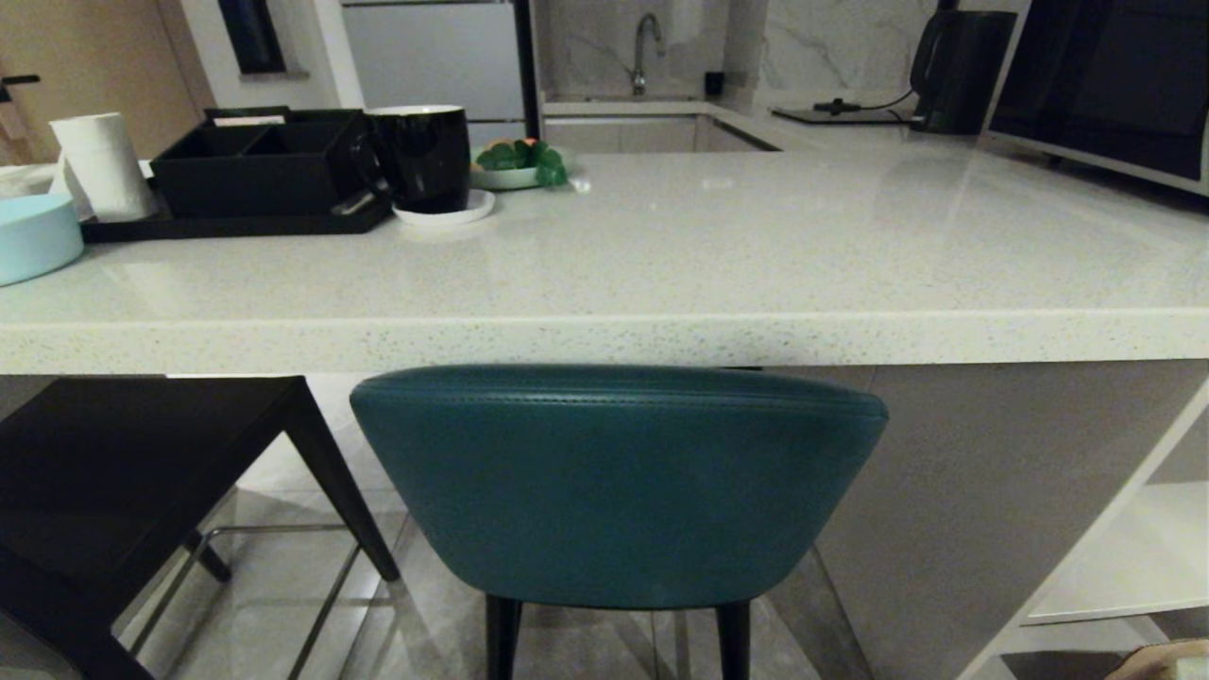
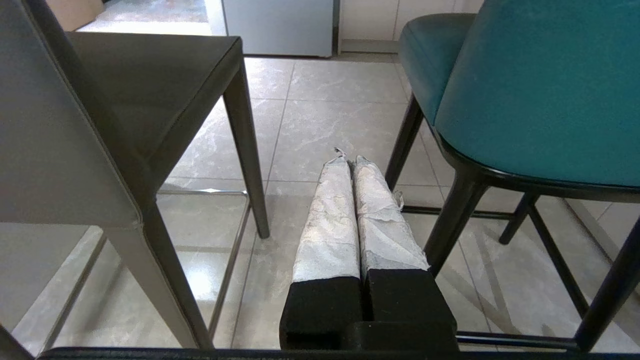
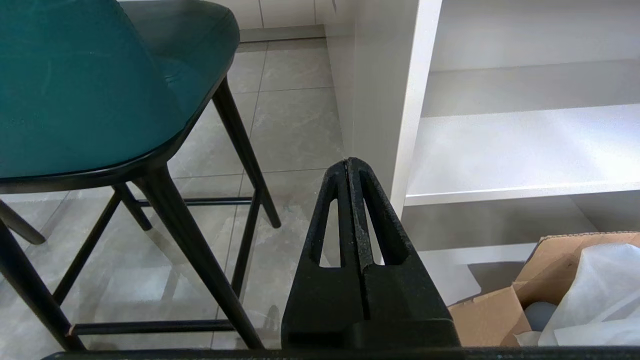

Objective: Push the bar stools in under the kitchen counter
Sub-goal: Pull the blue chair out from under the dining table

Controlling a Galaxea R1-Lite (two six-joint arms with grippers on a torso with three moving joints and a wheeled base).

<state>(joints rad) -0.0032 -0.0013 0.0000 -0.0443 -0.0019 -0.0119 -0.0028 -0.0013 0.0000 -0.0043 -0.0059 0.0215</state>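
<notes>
Facing the pale speckled tabletop (image 1: pixel 661 255), I see a black tray (image 1: pixel 236 222), a black mug (image 1: pixel 425 156), a paper roll (image 1: pixel 99 165) and a light blue bowl (image 1: pixel 33 236) on it; a sink tap (image 1: pixel 645 47) stands behind; the teal stool (image 1: pixel 619 482) sits just below the tabletop's edge, its back toward me, the dark grey stool (image 1: pixel 123 472) beside it on grey floor tiles (image 2: pixel 320 115); my left claw (image 2: pixel 348 162) hangs clenched and empty between the stools; my right claw (image 3: pixel 350 165) is clenched, empty, near white shelves (image 3: pixel 500 145) and a cardboard box (image 3: pixel 500 305).
</notes>
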